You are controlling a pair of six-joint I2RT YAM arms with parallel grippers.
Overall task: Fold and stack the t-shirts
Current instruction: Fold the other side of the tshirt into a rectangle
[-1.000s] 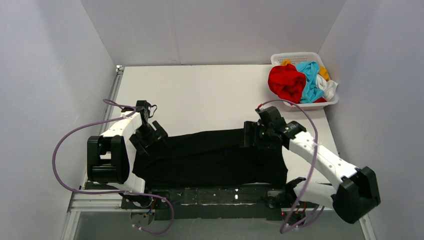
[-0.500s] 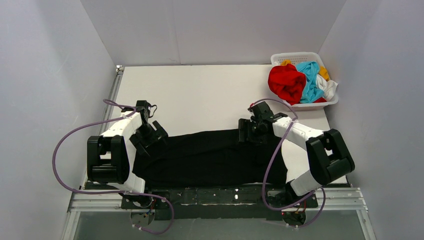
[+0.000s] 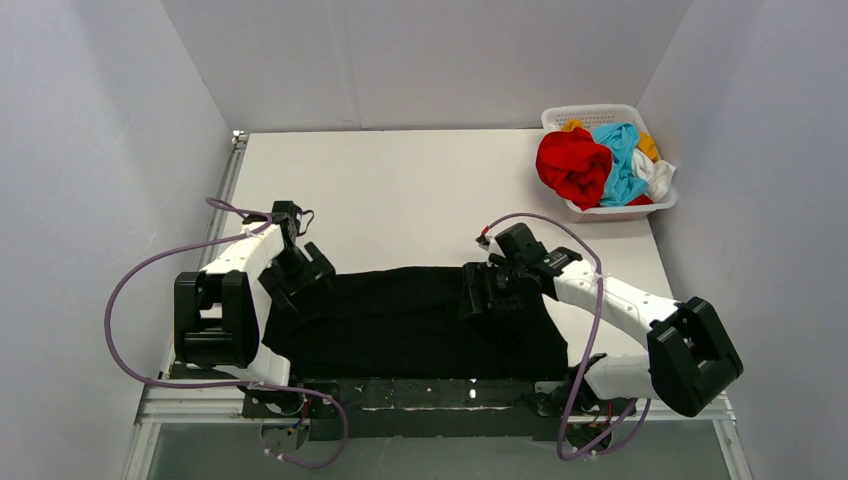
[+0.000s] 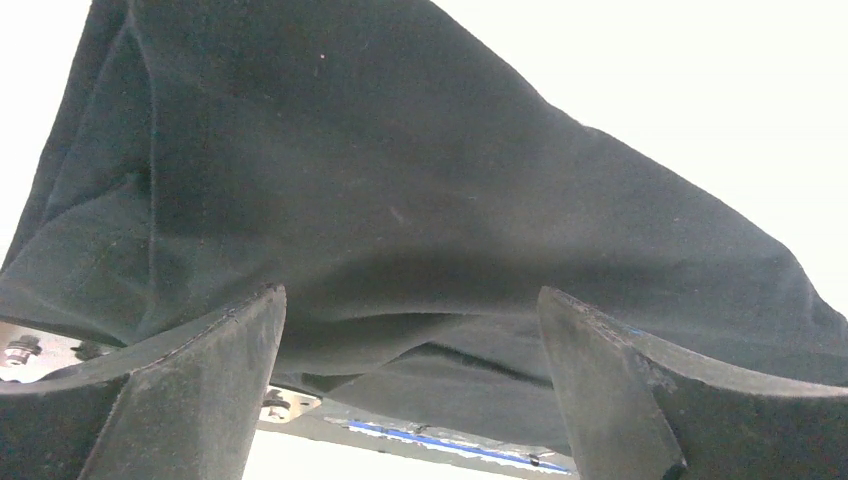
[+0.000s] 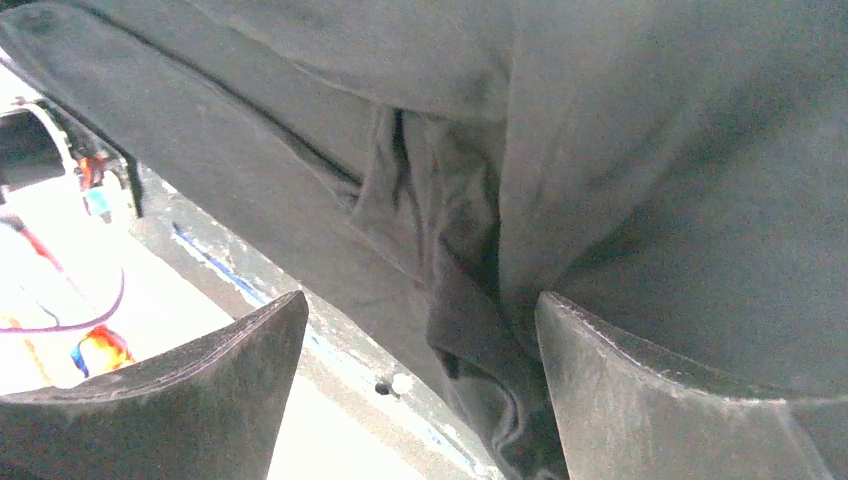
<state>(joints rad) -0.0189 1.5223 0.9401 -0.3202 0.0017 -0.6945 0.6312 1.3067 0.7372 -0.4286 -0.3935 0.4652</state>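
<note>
black t-shirt (image 3: 410,320), crumpled t-shirts (image 3: 575,165) in white basket (image 3: 598,112)

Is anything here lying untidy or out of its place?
The black t-shirt lies crooked and bunched, its near edge reaching the base rail. The other t-shirts are crumpled in the basket, the red one bulging over its rim.

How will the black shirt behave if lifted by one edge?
Likely floppy: the black shirt lies flat with soft creases, so a lifted edge should sag. Probably light: the cloth looks thin. Pushed, it would likely bunch, like its folds in the right wrist view.
</note>
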